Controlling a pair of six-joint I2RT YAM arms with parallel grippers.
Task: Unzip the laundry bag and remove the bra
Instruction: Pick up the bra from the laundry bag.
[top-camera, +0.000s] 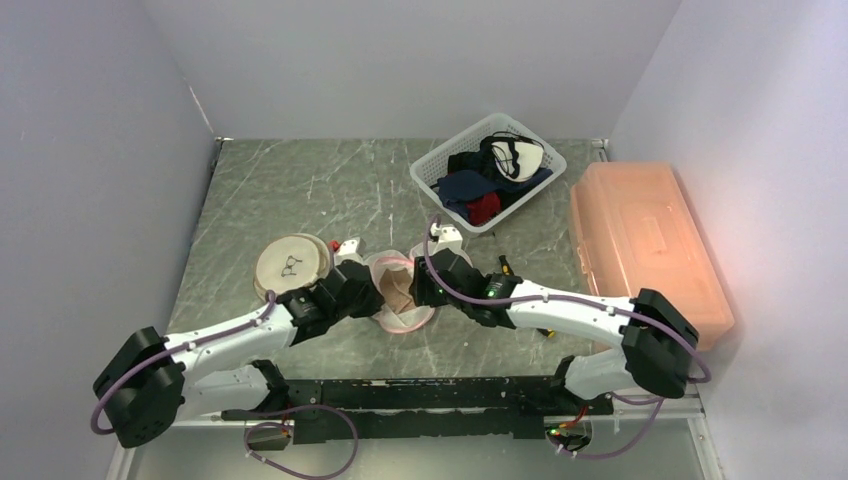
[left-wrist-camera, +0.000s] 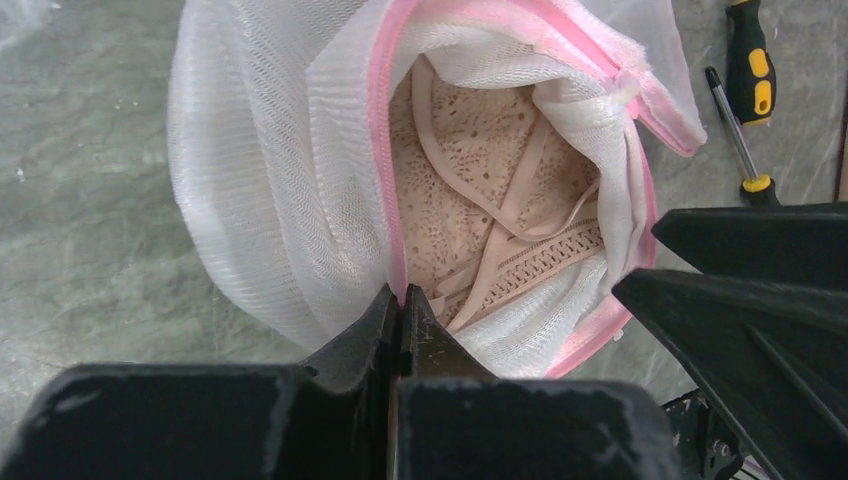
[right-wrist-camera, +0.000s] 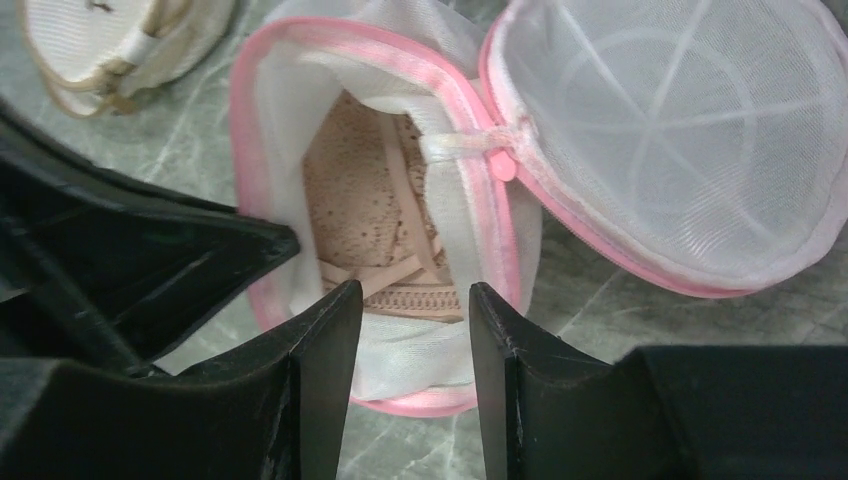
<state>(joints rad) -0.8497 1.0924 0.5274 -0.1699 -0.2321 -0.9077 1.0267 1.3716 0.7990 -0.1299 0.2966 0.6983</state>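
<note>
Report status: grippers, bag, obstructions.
Left gripper shut on rim of pink-trimmed white mesh laundry bag. Right gripper open at mouth. Bag unzipped, beige lace bra inside. Nothing blocking.

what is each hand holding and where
The left hand pinches the bag at its pink zipper rim. The right hand is open over the bra, holding nothing.

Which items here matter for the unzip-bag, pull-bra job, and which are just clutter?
Job:
white mesh laundry bag with pink trim, already unzipped
beige lace bra inside it
left gripper, shut on the bag's rim
right gripper, open over the opening

Lying about:
white plastic basket of clothes
orange plastic lidded box
black-and-yellow screwdriver
round cream fabric item
</note>
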